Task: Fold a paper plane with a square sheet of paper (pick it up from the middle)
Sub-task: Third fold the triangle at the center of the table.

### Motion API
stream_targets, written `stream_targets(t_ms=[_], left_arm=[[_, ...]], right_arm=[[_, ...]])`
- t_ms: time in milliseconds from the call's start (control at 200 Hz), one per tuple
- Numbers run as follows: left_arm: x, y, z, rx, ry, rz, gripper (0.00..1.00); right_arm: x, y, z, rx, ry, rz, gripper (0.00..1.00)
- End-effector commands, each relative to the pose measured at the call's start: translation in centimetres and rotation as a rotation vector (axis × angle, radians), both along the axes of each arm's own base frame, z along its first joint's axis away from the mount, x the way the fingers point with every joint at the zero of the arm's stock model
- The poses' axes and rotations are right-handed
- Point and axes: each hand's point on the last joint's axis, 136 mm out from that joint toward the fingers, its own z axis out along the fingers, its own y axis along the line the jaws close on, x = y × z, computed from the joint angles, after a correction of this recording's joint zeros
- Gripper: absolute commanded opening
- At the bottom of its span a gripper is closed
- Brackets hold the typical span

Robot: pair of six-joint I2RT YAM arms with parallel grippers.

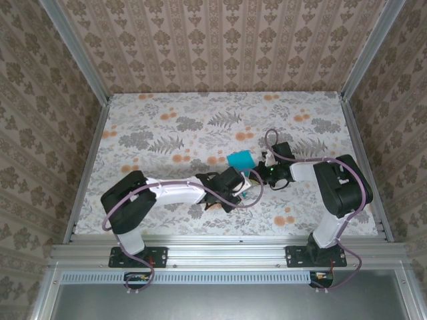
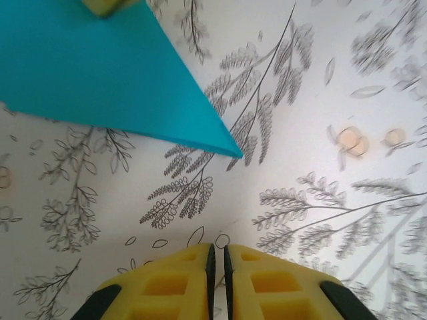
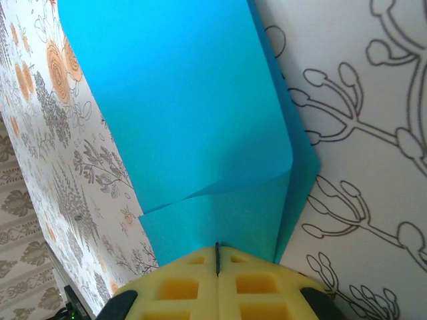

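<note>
Folding looks to be well along, by my reading. My right end effector (image 3: 217, 257) is closed on the near edge of the square sheet of paper (image 3: 187, 113), and the paper is doubled over. One teal layer lies on another. The straight edge of a folded flap crosses the paper just ahead of my fingers. My left end effector (image 2: 218, 267) is all but closed, with only a thin slit between the fingers and nothing in it. It hangs over the bare patterned surface (image 2: 320, 133), near the sheet but apart from it.

From above, the paper sits between my two end effectors, on the far side of them from the bases. I cannot tell whether it lies flat or is held slightly off the surface.

The next move, I judge, calls for flattening that flap. The layers need their edges matched, and my left fingers need to come down on the fold and run along it while my right keeps its grip so nothing slips.

In my right wrist view the long axis runs straight out from my fingers, with the piece longer than it is wide. In my left wrist view one sharp corner points toward the lower right of the picture, over open surface beyond my left fingers.
</note>
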Motion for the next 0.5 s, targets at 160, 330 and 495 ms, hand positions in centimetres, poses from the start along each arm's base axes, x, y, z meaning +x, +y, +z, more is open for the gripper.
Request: stream_targets(t_ms=[160,330,495], left_arm=[[0.5,-4.4,4.8,-0.299,0.163,0.005,0.15],[-0.2,-6.2,3.4,-0.345,0.244,-0.051,0.13],[-0.1,-6.8,1.4,-0.346,0.29,-0.073,0.13]], right_arm=[[-2.3,-2.3,-4.2,-0.142,0.118,-0.036,0.06],[-2.2,-2.1,-4.1,-0.123,0.118,-0.031,0.06],[-2.3,-1.9,-4.2,-0.116,0.122,-0.025,0.06]])
